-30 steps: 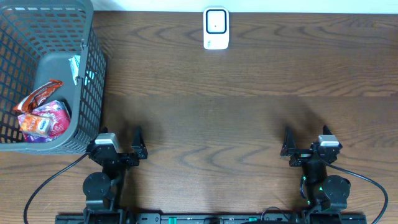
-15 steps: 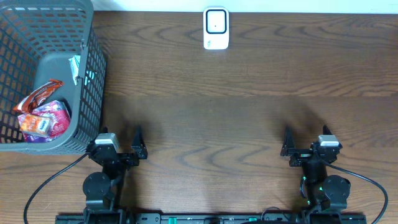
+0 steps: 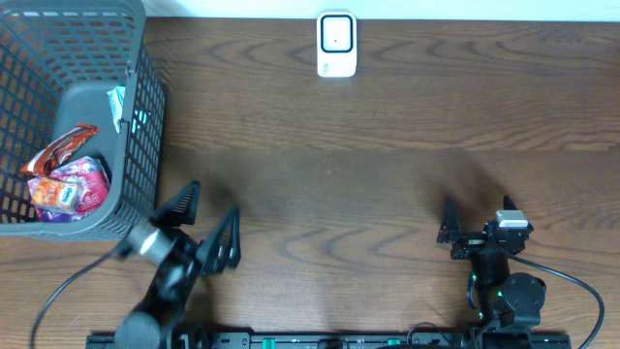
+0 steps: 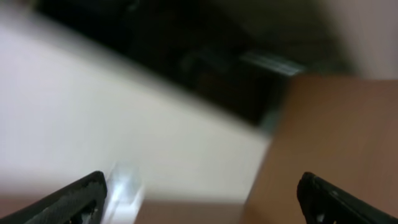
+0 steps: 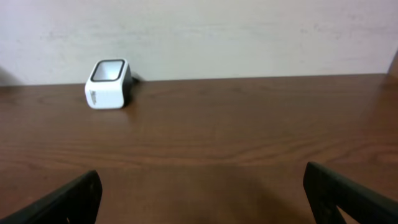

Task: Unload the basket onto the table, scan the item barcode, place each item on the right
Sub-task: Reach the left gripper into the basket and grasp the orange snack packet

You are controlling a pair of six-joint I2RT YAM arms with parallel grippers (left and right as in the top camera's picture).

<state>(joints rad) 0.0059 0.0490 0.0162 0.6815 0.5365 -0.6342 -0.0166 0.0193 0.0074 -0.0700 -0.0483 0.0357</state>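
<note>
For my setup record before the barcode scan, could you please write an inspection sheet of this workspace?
Surface: brown wooden table, grain visible.
Job's things: white scanner at the far edge, centre; grey basket at the far left, holding snack packets.
Clutter: nothing seen.
Grippers: left gripper open and empty, beside the basket; right gripper open and empty, facing the scanner.
Cables: black cables at the arm bases, near edge.
Surroundings: pale wall behind the table; the left wrist view is too blurred to read.
</note>
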